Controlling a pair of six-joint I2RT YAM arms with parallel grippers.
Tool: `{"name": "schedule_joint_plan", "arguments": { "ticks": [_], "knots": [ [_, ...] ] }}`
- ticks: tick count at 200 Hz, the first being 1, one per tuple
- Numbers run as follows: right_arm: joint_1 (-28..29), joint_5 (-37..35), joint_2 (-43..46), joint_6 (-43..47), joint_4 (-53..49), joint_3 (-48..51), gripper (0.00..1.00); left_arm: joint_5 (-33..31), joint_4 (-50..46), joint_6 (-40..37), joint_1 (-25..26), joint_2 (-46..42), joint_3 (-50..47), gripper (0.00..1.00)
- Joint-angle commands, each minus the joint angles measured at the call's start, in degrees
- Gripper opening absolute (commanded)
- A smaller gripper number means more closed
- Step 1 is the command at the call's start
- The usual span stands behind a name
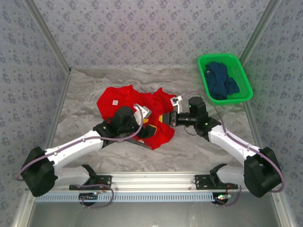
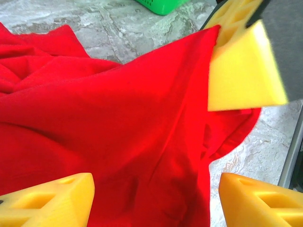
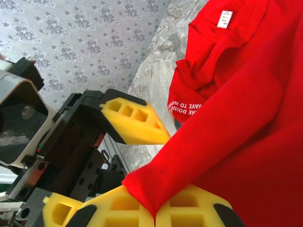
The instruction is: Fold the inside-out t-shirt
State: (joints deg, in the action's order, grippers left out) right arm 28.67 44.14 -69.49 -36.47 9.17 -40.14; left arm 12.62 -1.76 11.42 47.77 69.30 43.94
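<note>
The inside-out t-shirt (image 1: 118, 99) is bright red and lies crumpled mid-table, with a white label (image 3: 224, 19) and white lettering (image 3: 182, 106) near its hem. My right gripper (image 3: 155, 215) is shut on a folded edge of the t-shirt (image 3: 246, 118), holding it raised. It sits at the cloth's right side (image 1: 169, 118). My left gripper (image 2: 156, 189) is open, its yellow fingers (image 2: 47, 201) wide apart just above the red cloth (image 2: 118, 109) with nothing pinched. It hovers over the shirt's front part (image 1: 147, 118), close to the right gripper's fingers (image 2: 241, 71).
A green basket (image 1: 218, 56) at the back right holds a dark navy garment (image 1: 221, 80). The marble-patterned table (image 1: 94, 80) is bounded by patterned walls on three sides. The two grippers nearly face each other over the shirt.
</note>
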Motion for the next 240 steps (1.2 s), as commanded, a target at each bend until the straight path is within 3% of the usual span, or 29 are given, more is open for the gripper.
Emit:
{"name": "schedule_joint_plan", "arguments": {
  "ticks": [1, 16, 68, 92, 101, 121, 138, 162, 182, 211, 240],
  "knots": [
    [0.5, -0.3, 1.5, 3.2, -2.7, -1.9, 0.00, 1.2, 0.3, -0.8, 0.3, 2.5, 3.3, 0.69],
    [0.4, -0.3, 1.6, 3.6, -3.4, -1.8, 0.00, 1.2, 0.0, -1.3, 0.3, 4.5, 4.3, 0.65],
    [-0.7, 1.5, 4.1, 9.4, -8.7, -3.1, 0.00, 2.5, -2.6, -1.3, -0.8, 8.3, 5.9, 0.31],
    [-1.1, -1.5, 5.0, 11.2, -10.6, -4.3, 0.00, 11.2, -0.4, 1.9, -3.3, 8.4, 6.4, 0.00],
    [-1.0, -10.2, 4.8, 14.5, -18.3, -7.0, 0.01, 14.9, 3.0, 5.6, -4.3, 7.3, 5.5, 0.00],
    [2.2, -36.1, 2.3, 18.6, -37.8, -14.5, 0.20, 20.6, 14.1, 18.6, -6.0, 4.1, 2.2, 0.00],
    [5.9, -44.8, 2.7, 19.3, -43.3, -17.1, 0.31, 20.4, 16.0, 24.9, -6.3, 2.7, 1.5, 0.00],
    [10.4, -43.9, 8.5, 20.2, -41.7, -16.6, 0.39, 18.4, 15.3, 31.1, -6.4, 2.0, 1.2, 0.00],
    [12.2, -36.8, 12.5, 19.3, -39.1, -15.1, 0.42, 17.9, 17.1, 34.5, -6.4, 1.4, 0.1, 0.00],
    [12.3, -25.9, 13.9, 10.8, -29.9, -8.4, 0.34, 16.4, 17.8, 35.2, -6.4, 0.0, -0.8, 0.00],
    [11.8, -26.1, 12.1, 2.3, -26.0, -3.8, 0.30, 15.6, 17.4, 34.3, -6.4, -0.7, -1.2, 0.00]
  ]
}}
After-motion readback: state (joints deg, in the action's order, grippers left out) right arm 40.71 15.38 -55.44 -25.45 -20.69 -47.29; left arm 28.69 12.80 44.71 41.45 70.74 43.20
